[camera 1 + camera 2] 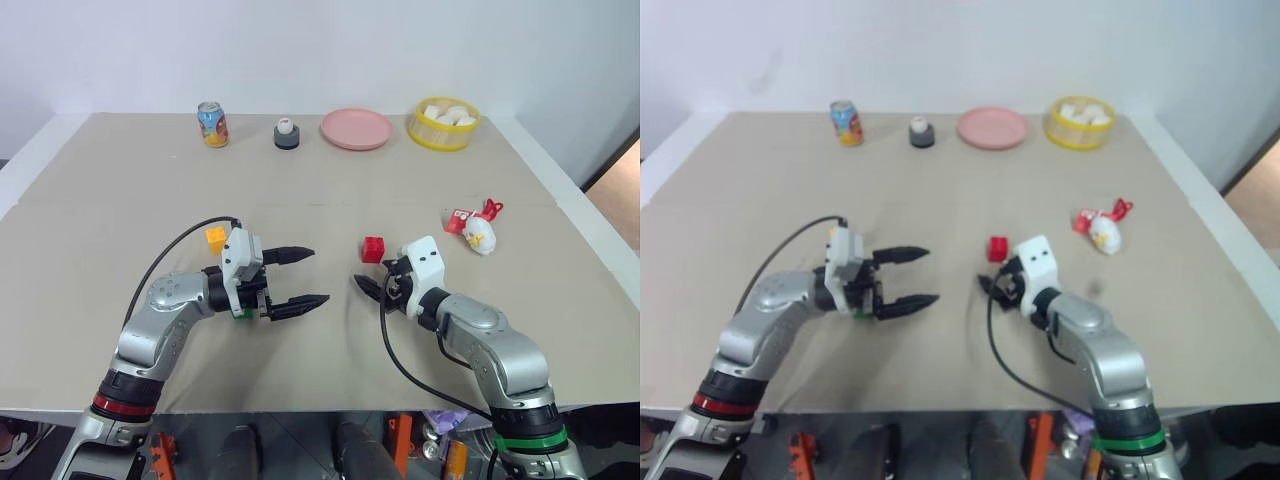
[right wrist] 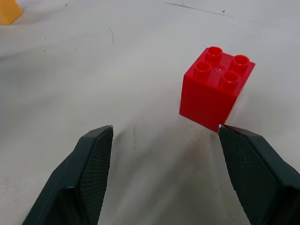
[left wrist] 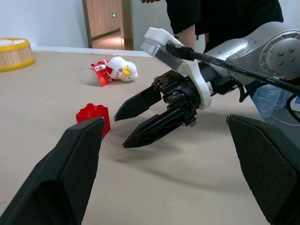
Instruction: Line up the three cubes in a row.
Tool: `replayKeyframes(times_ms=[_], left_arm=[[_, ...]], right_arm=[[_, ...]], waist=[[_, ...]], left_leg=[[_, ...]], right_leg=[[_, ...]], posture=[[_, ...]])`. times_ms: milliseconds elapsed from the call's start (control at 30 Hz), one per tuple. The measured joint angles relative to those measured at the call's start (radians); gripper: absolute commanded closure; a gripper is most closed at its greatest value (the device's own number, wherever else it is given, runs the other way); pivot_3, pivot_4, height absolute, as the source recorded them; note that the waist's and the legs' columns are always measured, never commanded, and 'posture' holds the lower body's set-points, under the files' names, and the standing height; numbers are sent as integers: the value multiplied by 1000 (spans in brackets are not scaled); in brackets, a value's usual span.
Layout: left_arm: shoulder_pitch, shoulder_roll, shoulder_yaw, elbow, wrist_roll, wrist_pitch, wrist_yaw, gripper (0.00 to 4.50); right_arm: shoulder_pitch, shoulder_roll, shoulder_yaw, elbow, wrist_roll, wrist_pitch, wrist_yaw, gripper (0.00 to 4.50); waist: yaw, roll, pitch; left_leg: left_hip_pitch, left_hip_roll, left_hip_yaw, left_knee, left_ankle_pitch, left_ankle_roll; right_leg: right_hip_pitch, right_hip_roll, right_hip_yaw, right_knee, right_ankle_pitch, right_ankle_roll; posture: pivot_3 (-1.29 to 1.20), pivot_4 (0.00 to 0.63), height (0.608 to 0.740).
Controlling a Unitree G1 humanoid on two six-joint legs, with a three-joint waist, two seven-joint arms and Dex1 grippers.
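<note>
1. My right tool (image 1: 372,283) stands open and empty, low over the table (image 1: 120,180), its two black fingers just short of the red cube (image 1: 373,248). My left tool (image 1: 300,278) is open too, holding nothing, pointing across toward the right one.
2. The red cube sits on the table ahead of my right tool, off toward one finger rather than centred in the gap. The yellow cube (image 1: 216,237) lies just behind my left wrist. The green cube (image 1: 241,313) is a sliver under that same wrist, mostly hidden.
3. Step in hand, as I judge it: grasp the red cube. I should centre the fingers, square them to two flat side walls, close below the studs, then carry it toward the other two.
4. Materials: the cubes are hard, glossy plastic with crisp edges and four round studs on top; likely slippery under a light pinch. The finger pads are finely textured. The table covering is matt beige, faintly scuffed.
</note>
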Motion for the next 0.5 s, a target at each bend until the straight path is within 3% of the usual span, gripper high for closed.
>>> replayKeyframes(times_ms=[500], left_arm=[[0, -4, 1, -12, -2, 3, 14, 187]], right_arm=[[-30, 21, -18, 11, 0, 1, -34, 833]], waist=[[0, 0, 0]], left_leg=[[0, 0, 0, 0, 0, 0]], right_leg=[[0, 0, 0, 0, 0, 0]], posture=[[0, 150, 740]])
